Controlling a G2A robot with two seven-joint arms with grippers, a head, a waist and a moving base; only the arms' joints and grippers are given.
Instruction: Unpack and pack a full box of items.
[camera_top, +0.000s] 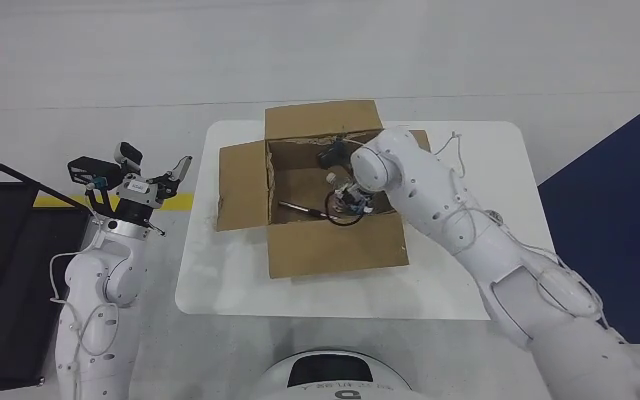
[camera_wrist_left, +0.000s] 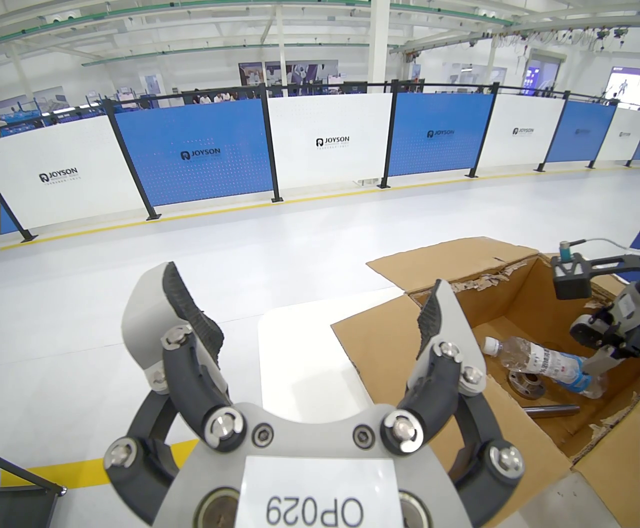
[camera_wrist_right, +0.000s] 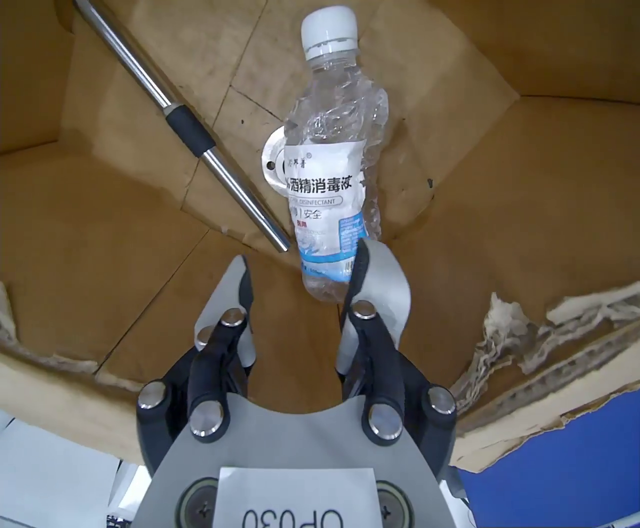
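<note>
Right wrist view is showing the bottle (camera_wrist_right: 332, 165) lying tilted inside the cardboard box (camera_wrist_right: 100, 215): clear crinkled plastic, white cap, white-and-blue label. It is resting over a metal flange (camera_wrist_right: 272, 160), which is mostly hidden beneath it. A metal rod (camera_wrist_right: 220, 165) with a black sleeve is lying just beside the bottle on the box floor, its far end cut off. The right gripper (camera_wrist_right: 302, 256) is sitting inside the box with its fingers spread around the bottle's base, one pad touching it and the other standing apart. The left gripper (camera_wrist_left: 305, 279) is hanging outside the box on its left, fingers spread wide and holding nothing. Top view: the right arm is covering most of the box contents.
</note>
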